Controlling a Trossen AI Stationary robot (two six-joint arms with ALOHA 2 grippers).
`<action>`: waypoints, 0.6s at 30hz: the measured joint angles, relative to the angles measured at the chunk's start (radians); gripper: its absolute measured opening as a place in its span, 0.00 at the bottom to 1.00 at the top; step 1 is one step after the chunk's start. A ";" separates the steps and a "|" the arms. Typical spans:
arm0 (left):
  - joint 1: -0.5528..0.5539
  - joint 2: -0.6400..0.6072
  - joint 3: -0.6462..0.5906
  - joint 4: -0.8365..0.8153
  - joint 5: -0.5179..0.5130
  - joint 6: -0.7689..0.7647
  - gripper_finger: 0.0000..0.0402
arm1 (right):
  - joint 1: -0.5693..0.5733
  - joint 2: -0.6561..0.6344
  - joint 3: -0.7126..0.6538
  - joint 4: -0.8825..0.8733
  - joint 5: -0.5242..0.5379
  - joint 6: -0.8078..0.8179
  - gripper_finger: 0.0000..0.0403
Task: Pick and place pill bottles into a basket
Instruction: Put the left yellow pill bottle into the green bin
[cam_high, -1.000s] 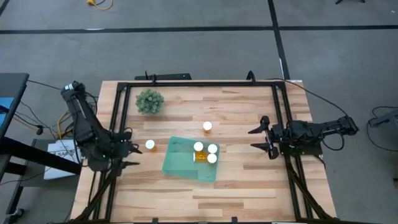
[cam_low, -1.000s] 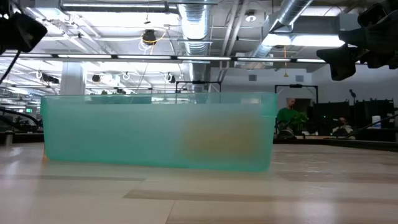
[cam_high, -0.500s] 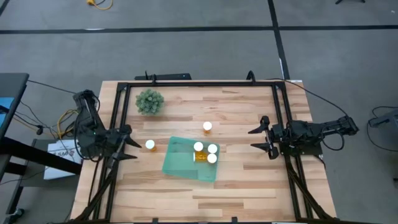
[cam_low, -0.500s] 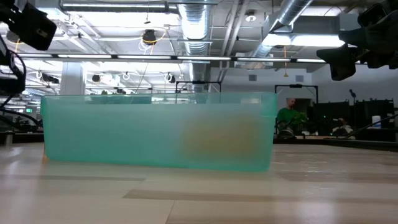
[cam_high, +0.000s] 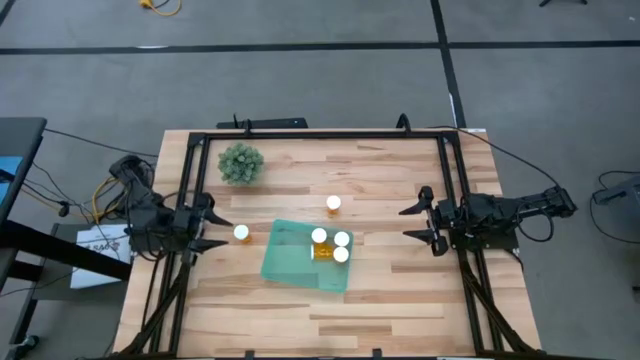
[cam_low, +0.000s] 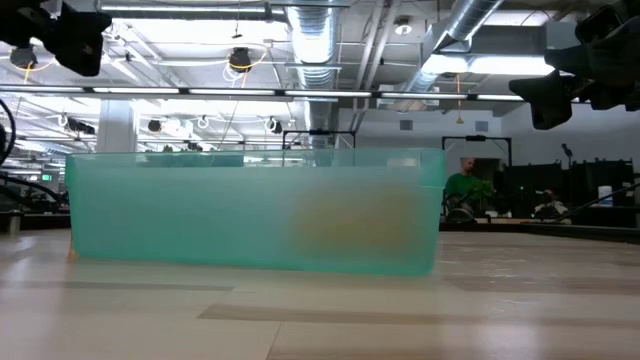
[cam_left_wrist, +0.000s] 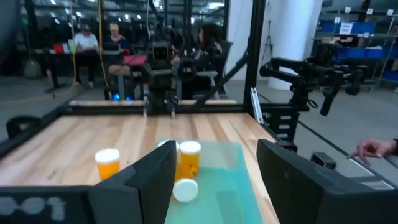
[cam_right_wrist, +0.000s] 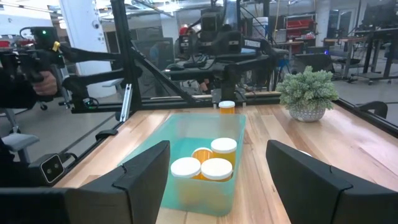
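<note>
The teal basket (cam_high: 300, 258) lies mid-table; it fills the low view (cam_low: 200, 210). Three white-capped amber bottles (cam_high: 332, 244) stand in its right end, with more amber (cam_high: 322, 251) among them; they also show in the right wrist view (cam_right_wrist: 217, 168). One bottle (cam_high: 241, 232) stands on the table left of the basket, another (cam_high: 333, 204) beyond it. My left gripper (cam_high: 216, 232) is open and empty, just left of the left bottle (cam_left_wrist: 107, 163). My right gripper (cam_high: 412, 222) is open and empty at the right edge.
A small bushy green plant in a pot (cam_high: 241, 163) stands at the far left of the table and shows in the right wrist view (cam_right_wrist: 308, 93). A black frame (cam_high: 320, 133) runs round the tabletop. People show in the room beyond the table.
My left arm has raised its gripper a little at the table's left edge. Its gripper has shifted a little toward the far edge, in line with the bottle left of the basket, and stays open. The bottles and basket have not moved.
</note>
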 joint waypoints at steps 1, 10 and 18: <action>0.017 0.000 0.000 0.007 0.010 0.016 0.53 | 0.000 0.000 0.000 0.000 0.000 0.000 0.65; 0.194 0.000 -0.034 0.033 0.147 0.016 0.53 | 0.000 0.000 0.000 0.000 0.000 0.000 0.65; 0.351 0.000 -0.048 0.052 0.290 0.001 0.53 | 0.000 0.000 0.000 0.000 0.000 0.000 0.65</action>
